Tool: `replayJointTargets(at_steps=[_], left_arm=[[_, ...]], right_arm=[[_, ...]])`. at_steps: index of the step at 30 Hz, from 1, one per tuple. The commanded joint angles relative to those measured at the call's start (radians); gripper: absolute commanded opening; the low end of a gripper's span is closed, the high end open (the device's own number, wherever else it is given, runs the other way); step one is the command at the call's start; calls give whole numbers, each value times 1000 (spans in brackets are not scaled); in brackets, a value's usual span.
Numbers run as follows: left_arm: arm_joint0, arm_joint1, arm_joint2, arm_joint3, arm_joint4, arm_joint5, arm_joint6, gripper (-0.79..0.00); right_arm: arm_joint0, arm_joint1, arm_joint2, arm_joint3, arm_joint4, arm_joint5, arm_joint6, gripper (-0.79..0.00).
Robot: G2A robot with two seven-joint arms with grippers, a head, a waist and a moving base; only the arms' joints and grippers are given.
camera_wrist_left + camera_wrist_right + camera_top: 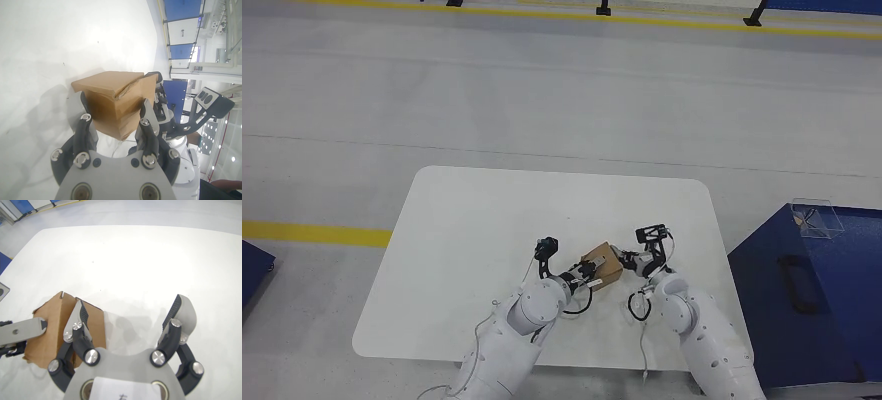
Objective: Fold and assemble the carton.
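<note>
- The carton (600,265) is over the near half of the table (482,220), between my two grippers. It is partly squared up, and I cannot tell whether it rests on the top or hangs just off it.
- My left gripper (115,98) is clamped on the carton, a finger on each of two opposite walls.
- My right gripper (130,306) is spread wide and holds nothing. One finger (80,313) lies against the carton's side and the other is over bare table.
- The step in hand, as I judge it, is to press the flap (105,79) flush while the left steadies the body.
- I'd keep the left grip firm but not crushing, as the board is crumpled at one corner (121,93).
- The right should push with a finger's flat along the fold line, so the flap hinges rather than buckles.
- A sideways shove could skid the carton out of the left grip.
- There is wide bare table beyond the carton and to either side, but the near edge is closer, so I'd work away from it.
- The tightest spot is between my own grippers.
</note>
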Motion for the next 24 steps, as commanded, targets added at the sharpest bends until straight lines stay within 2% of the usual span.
replayJointTargets(at_steps=[1, 12, 24], left_arm=[[-1, 0, 1, 0, -1, 0, -1, -317], [-5, 2, 6, 3, -6, 0, -1, -308], [6, 7, 7, -18, 1, 9, -1, -296]], right_arm=[[-8, 2, 1, -10, -5, -9, 13, 0], [4, 4, 24, -2, 47, 13, 26, 0], [41, 18, 50, 28, 141, -125, 181, 0]])
